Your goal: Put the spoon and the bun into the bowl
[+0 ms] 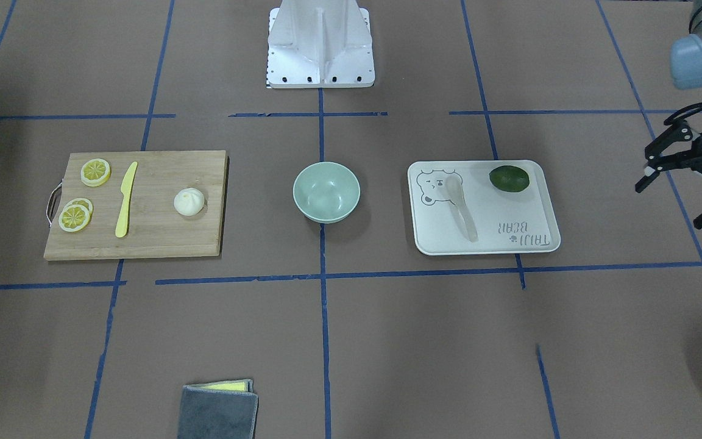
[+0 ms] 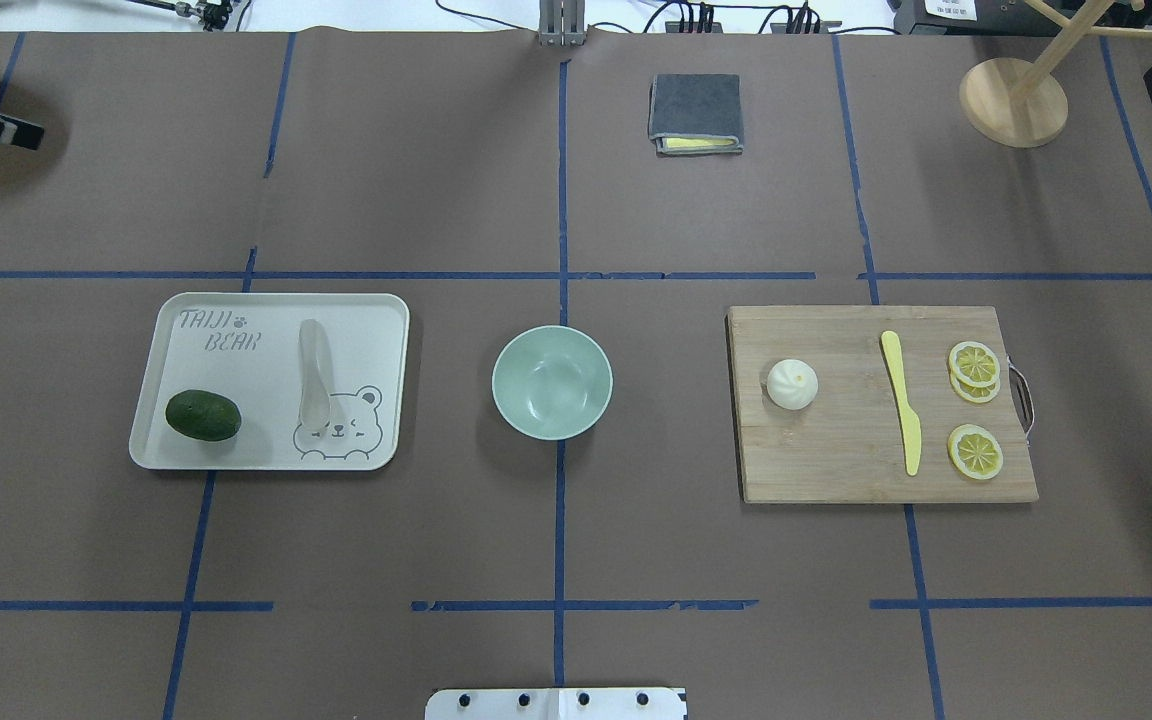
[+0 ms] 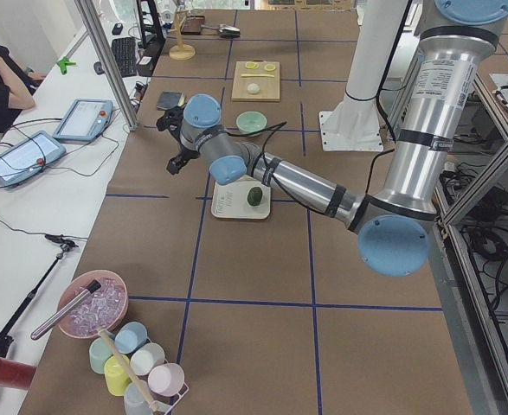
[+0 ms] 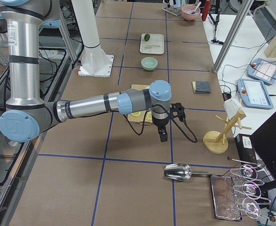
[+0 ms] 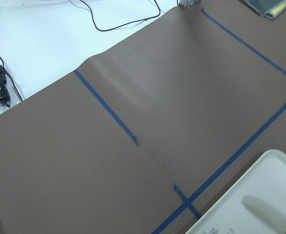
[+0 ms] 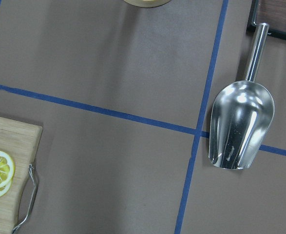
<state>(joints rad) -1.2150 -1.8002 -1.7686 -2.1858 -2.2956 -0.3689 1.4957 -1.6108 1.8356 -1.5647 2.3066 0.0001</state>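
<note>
Overhead and front-facing views look steeply down from opposite sides, sharing the bowl point(image 2: 552, 383), mirrored; side views look along the tabletop point(image 3: 254, 259) from its ends; wrist cameras sit close, the left perhaps catching the tray point(image 5: 259, 180) corner.

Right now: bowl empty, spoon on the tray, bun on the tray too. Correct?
Not quite: the bun sits on the cutting board, per the overhead view. The spoon on the tray and the empty bowl hold.
</note>
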